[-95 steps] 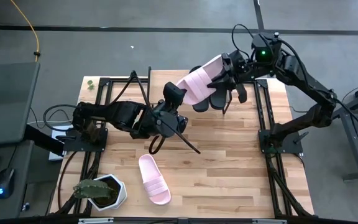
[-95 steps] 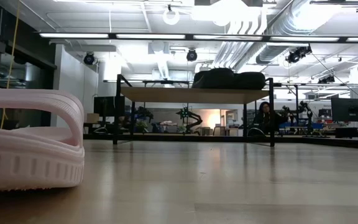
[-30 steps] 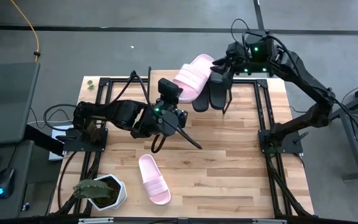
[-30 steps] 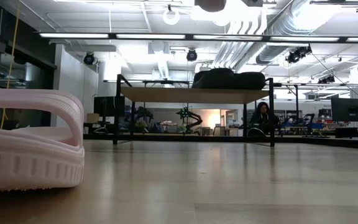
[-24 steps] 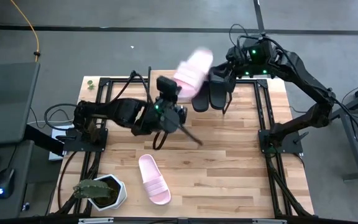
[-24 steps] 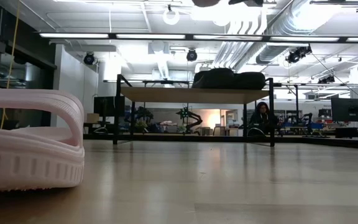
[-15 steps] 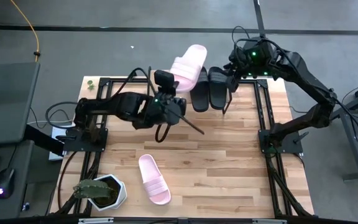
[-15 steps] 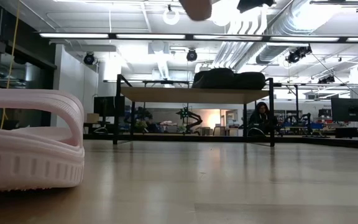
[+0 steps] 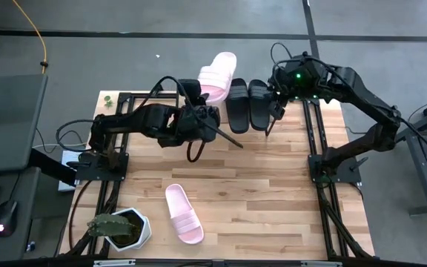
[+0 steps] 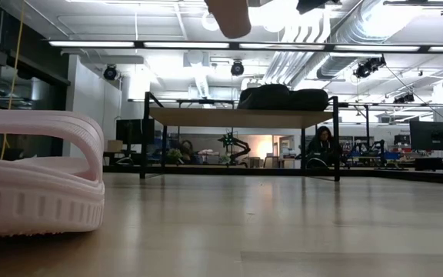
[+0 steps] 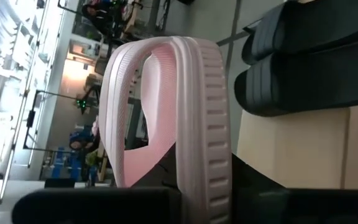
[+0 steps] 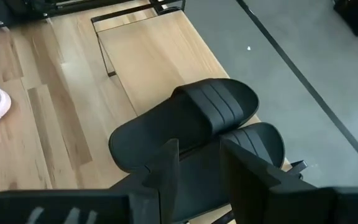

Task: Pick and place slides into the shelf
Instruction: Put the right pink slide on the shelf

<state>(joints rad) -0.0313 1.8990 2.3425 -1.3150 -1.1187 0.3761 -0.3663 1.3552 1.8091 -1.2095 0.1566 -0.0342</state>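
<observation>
One pale pink slide [image 9: 217, 73] is in the air at the table's far edge, with my left gripper [image 9: 201, 100] shut on it; its free end shows at the top of the low view [image 10: 229, 15]. Two black slides [image 9: 248, 104] lie side by side, soles down, on the shelf's top board [image 12: 157, 59]. My right gripper [image 12: 197, 165] hovers open just above and to the right of them, with nothing between its fingers. The other pink slide [image 9: 184, 213] lies sole down on the table near the front edge. My left gripper pinches the pink slide's sole [image 11: 197, 183] between its two fingers, at the end nearer the ribbed strap [image 11: 114, 106]. The fingers come from the table's near-left side, nearly level. The slide is lifted clear and held roughly level, sole down, its free end pointing past the far edge.
A potted plant in a white pot [image 9: 121, 228] stands at the near left corner. Black frame rails [image 9: 316, 141] run along both sides of the table. The shelf [image 10: 241, 117] stands at the far edge, and bare wood lies between it and the near pink slide.
My left gripper has carried the pink slide toward the far edge and a little left, away from my right gripper, rolling so that the slide has turned about and its free end points beyond the table. My right gripper has tipped down and shifted slightly over the black slides.
</observation>
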